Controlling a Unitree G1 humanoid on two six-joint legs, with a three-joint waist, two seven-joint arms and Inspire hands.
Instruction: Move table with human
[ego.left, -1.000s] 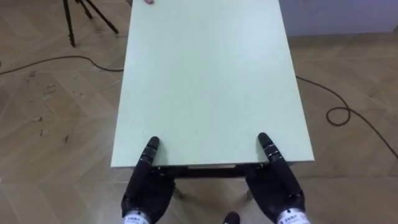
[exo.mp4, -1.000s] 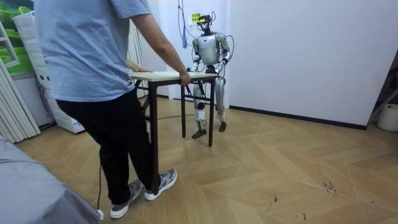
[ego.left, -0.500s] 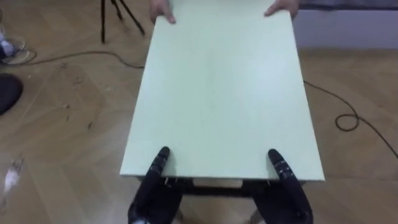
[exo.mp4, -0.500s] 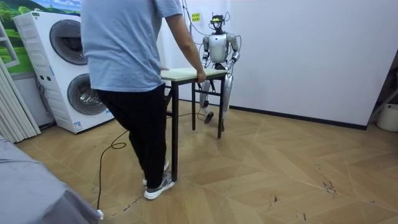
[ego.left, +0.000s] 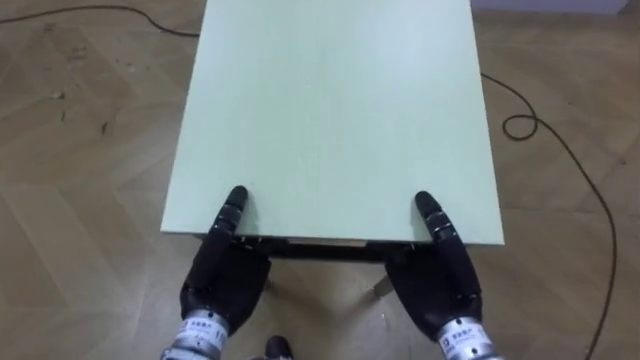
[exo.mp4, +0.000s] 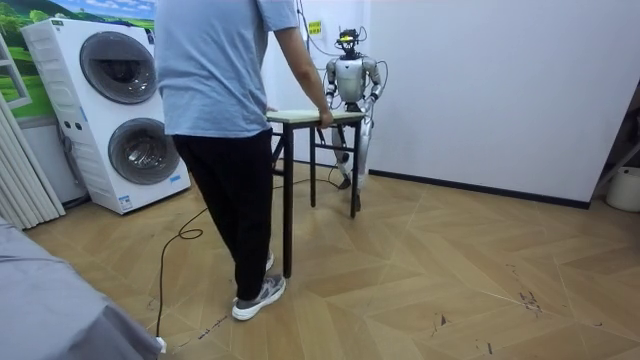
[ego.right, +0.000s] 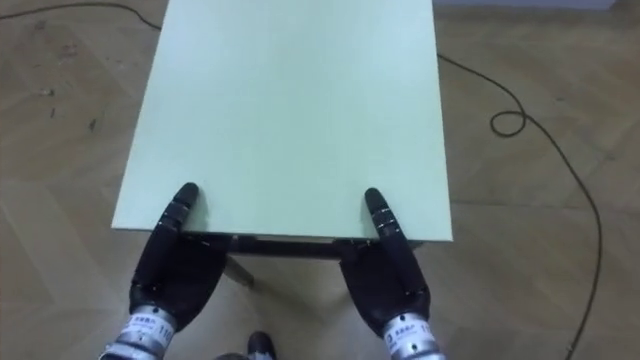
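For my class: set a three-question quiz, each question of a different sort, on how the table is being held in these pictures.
1. True or false: a box lies on the table.
2. Where are the left hand and the right hand? A) at the table's near edge B) in a drawer C) on a chair
3. Fill in: the person holds the end of the table ___ from the robot.
Key: 1 false; 2 A; 3 farthest.

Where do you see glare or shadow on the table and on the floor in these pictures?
Left eye view: the table top is evenly lit, with no hard glare; dark shadow sits under its near edge, by the left hand and the right hand. Room view: the floor shows a soft sheen, and the white wall is evenly lit.
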